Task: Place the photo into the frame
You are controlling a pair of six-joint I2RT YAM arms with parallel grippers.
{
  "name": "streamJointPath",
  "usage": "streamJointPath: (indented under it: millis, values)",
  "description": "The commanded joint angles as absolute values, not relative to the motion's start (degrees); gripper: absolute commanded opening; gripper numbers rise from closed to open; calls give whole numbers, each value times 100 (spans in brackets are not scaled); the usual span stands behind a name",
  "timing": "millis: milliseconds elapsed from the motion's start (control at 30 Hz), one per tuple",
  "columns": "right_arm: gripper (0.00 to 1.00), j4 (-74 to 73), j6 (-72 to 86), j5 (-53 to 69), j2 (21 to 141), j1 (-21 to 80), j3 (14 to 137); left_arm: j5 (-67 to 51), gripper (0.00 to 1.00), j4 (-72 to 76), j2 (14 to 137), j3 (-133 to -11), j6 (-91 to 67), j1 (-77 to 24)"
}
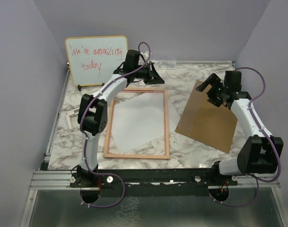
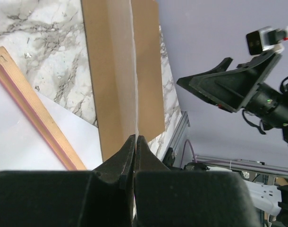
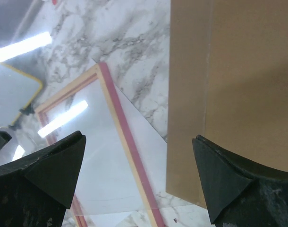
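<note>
The frame (image 1: pixel 166 123) lies flat mid-table, its thin light-wood border empty. The photo (image 1: pixel 144 120) rests white side up, skewed beneath it, one corner sticking out from under the right rail toward the brown backing board (image 1: pixel 207 118). My left gripper (image 1: pixel 158 75) sits at the frame's far right corner. In the left wrist view its jaws (image 2: pixel 135 137) are shut on a thin clear sheet edge, the frame pane's, which runs up across the board (image 2: pixel 115 71). My right gripper (image 3: pixel 138 139) hangs wide open, holding nothing, above the brown board, right of the frame.
A yellow-edged whiteboard (image 1: pixel 96 59) with red handwriting leans at the back left. The marble tabletop (image 1: pixel 196 146) ends at metal rails on the left, far and near sides. Purple walls close in the scene. The two wrists face each other across the frame's far right corner.
</note>
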State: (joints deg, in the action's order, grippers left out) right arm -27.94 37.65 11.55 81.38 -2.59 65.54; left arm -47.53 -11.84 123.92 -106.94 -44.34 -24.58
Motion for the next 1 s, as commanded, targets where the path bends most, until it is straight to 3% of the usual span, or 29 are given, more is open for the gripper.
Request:
streamJointPath:
  millis: [0, 467, 733, 967]
  values:
    - [100, -1988, 4365, 1498, 7731, -267, 5899, -5056, 0, -1063, 11763, -10513, -4481, -2213]
    - [97, -273, 5737, 2759, 7878, -279, 4945, -5344, 0, 1556, 10859, -9540, -7163, -1571]
    - [100, 820, 6279, 2947, 7782, -291, 4697, -5880, 0, 1794, 10600, -9662, -7146, -1292]
    - [100, 3499, 7891, 4015, 8182, -297, 4233, -6241, 0, 1912, 10380, -9990, -7275, -1180]
